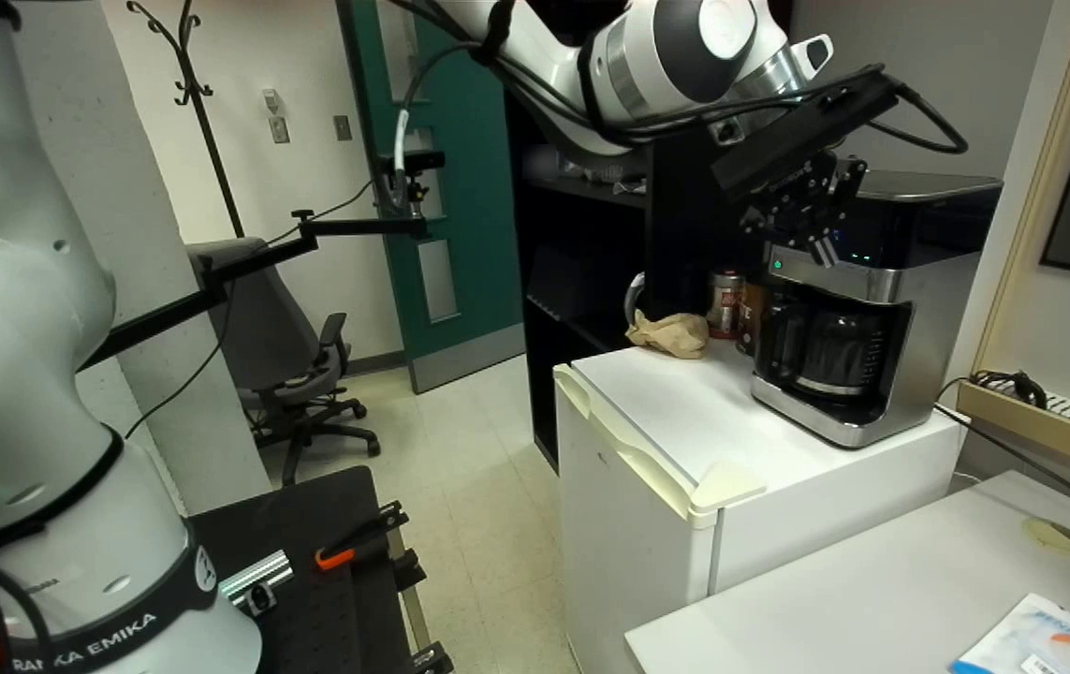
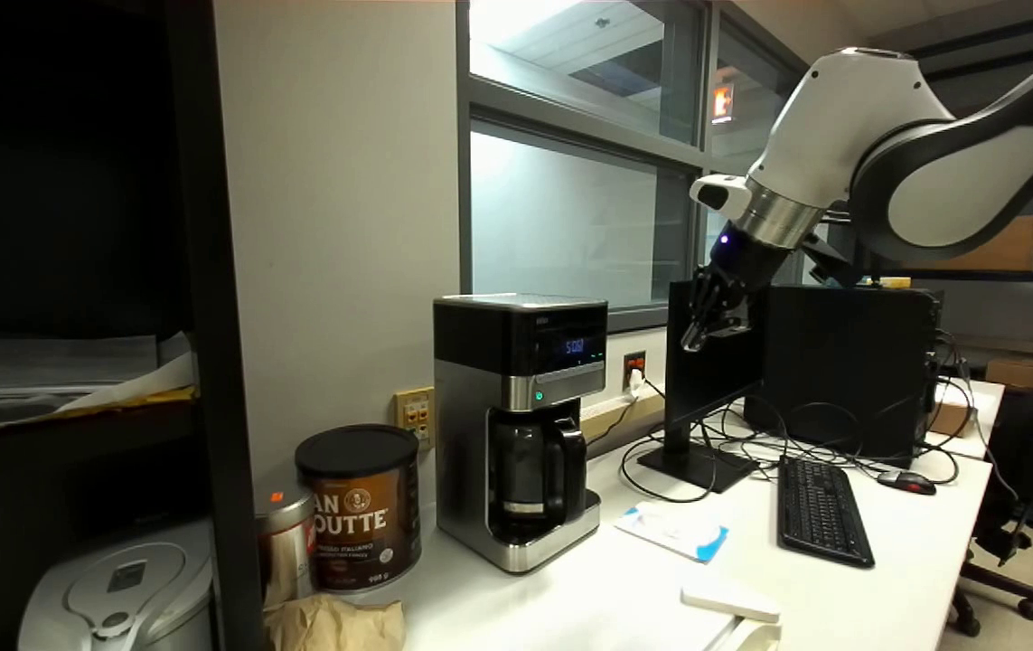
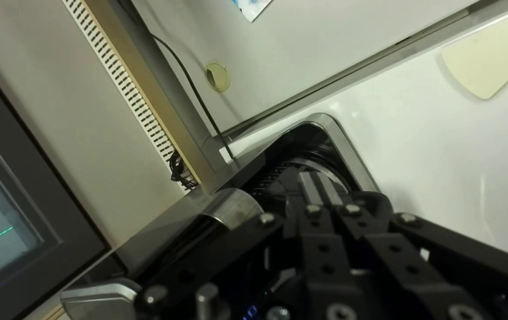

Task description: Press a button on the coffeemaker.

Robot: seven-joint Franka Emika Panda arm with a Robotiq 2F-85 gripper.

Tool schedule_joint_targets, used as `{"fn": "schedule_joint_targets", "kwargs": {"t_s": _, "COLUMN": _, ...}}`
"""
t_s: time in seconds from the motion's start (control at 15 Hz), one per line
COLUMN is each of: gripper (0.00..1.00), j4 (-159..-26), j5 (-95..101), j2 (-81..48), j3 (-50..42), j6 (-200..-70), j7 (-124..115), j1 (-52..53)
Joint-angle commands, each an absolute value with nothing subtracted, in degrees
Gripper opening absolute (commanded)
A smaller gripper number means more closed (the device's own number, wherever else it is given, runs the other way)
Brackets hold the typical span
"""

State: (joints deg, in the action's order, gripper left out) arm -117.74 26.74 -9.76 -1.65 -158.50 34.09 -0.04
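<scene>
The black claw (image 3: 319, 187), its silver-tipped fingers (image 3: 310, 189) together, hangs near, but clear of, the boxy black-and-silver coffeemaker (image 2: 473, 429) with a dark glass carafe (image 2: 521, 463).

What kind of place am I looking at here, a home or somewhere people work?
More likely a workplace, perhaps an office or lab: a keyboard and monitor sit on a desk, a large robot arm reaches in, and a coffeemaker stands on a white mini fridge.

A white fridge (image 1: 675, 412) carries the coffeemaker (image 2: 513, 402), 2 canisters (image 2: 360, 515) and crumpled paper (image 1: 670, 335).
</scene>
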Motion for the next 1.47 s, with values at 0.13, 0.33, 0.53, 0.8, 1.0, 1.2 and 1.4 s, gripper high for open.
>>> {"fn": "schedule_joint_targets", "kwargs": {"t_s": 0.13, "gripper": 0.0, "j4": -111.7, "j5": 28.11, "j2": -16.5, "j3": -1.55, "j6": -163.4, "j7": 34.5, "j1": -0.76}}
{"fn": "schedule_joint_targets", "kwargs": {"t_s": 0.33, "gripper": 0.0, "j4": -109.61, "j5": 27.99, "j2": -19.02, "j3": -1.54, "j6": -165.23, "j7": 34.34, "j1": -0.79}}
{"fn": "schedule_joint_targets", "kwargs": {"t_s": 0.53, "gripper": 0.0, "j4": -107.62, "j5": 27.86, "j2": -21.14, "j3": -1.53, "j6": -166.08, "j7": 34.25, "j1": -0.73}}
{"fn": "schedule_joint_targets", "kwargs": {"t_s": 0.8, "gripper": 0.0, "j4": -105.15, "j5": 27.82, "j2": -23.61, "j3": -1.53, "j6": -166.43, "j7": 34.1, "j1": -0.57}}
{"fn": "schedule_joint_targets", "kwargs": {"t_s": 1.0, "gripper": 0.0, "j4": -103.75, "j5": 27.66, "j2": -24.96, "j3": -1.33, "j6": -166.52, "j7": 34.12, "j1": -0.52}}
{"fn": "schedule_joint_targets", "kwargs": {"t_s": 1.2, "gripper": 0.0, "j4": -102.54, "j5": 27.51, "j2": -26.0, "j3": -0.96, "j6": -166.62, "j7": 34.11, "j1": -0.37}}
{"fn": "schedule_joint_targets", "kwargs": {"t_s": 1.4, "gripper": 0.0, "j4": -101.31, "j5": 27.37, "j2": -26.9, "j3": -0.52, "j6": -166.44, "j7": 34.11, "j1": -0.14}}
